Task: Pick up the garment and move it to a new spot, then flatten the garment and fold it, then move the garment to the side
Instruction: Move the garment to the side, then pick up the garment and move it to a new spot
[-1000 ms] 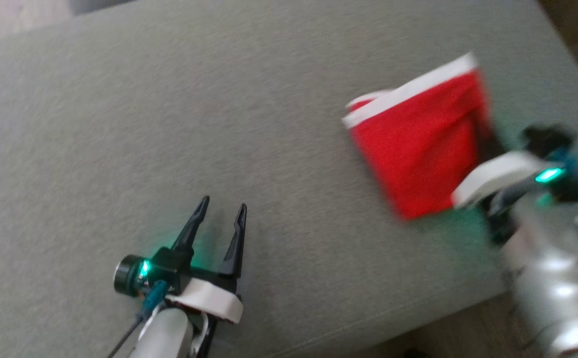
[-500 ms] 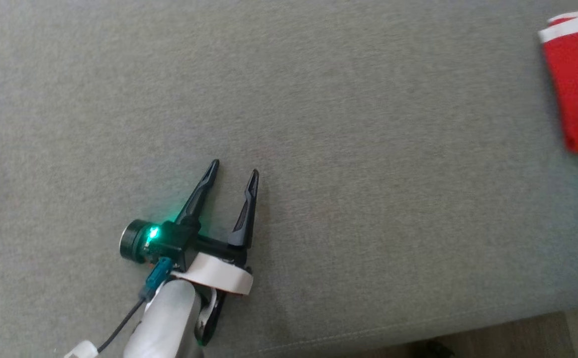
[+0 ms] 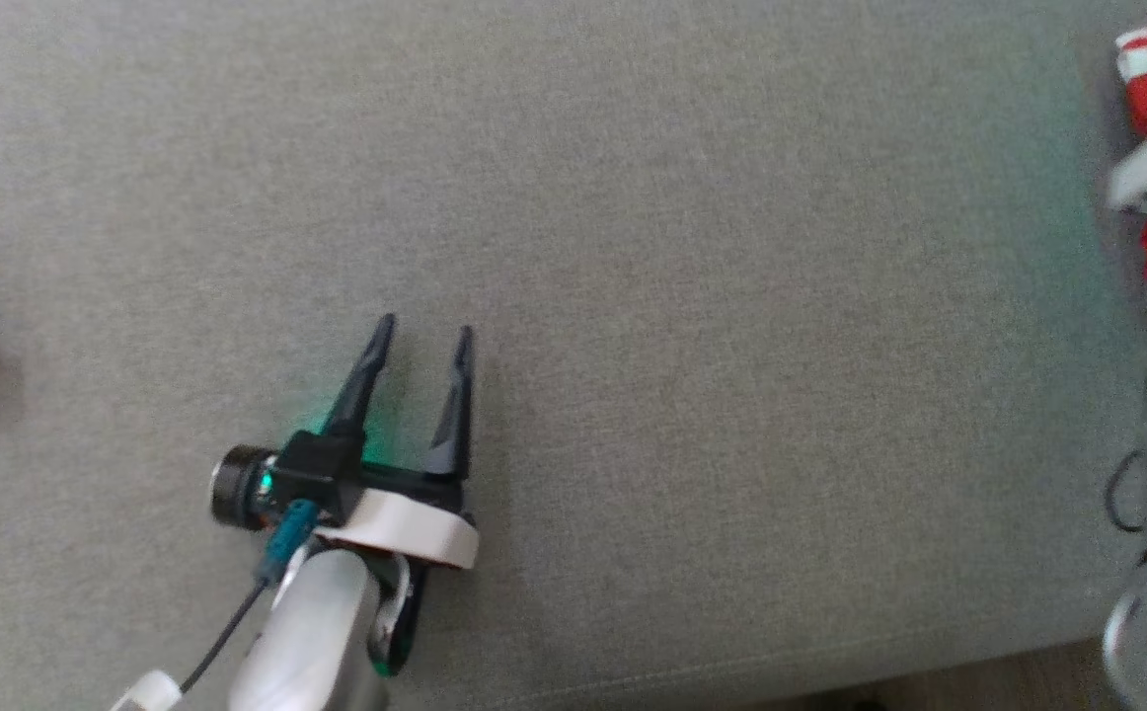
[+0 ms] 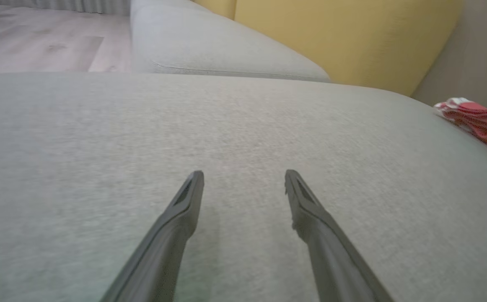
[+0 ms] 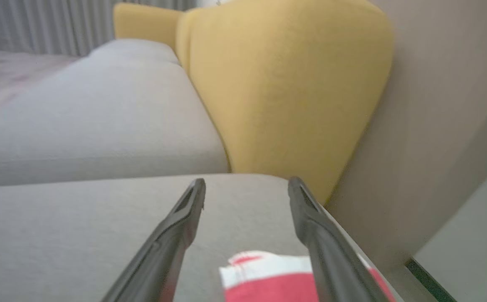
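- Red-and-white garment [image 5: 268, 279] lies on the grey cushion [image 5: 80, 235], beneath the right gripper [image 5: 247, 182], fingers spread and empty.
- Left gripper [image 3: 425, 326], also spread, is well apart from it.

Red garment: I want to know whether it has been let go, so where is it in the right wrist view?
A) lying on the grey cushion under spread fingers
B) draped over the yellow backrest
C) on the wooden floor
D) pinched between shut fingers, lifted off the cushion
A: the red garment lies on the grey cushion near its edge, and the right gripper is above it with its jaws well apart, not pinching the cloth.
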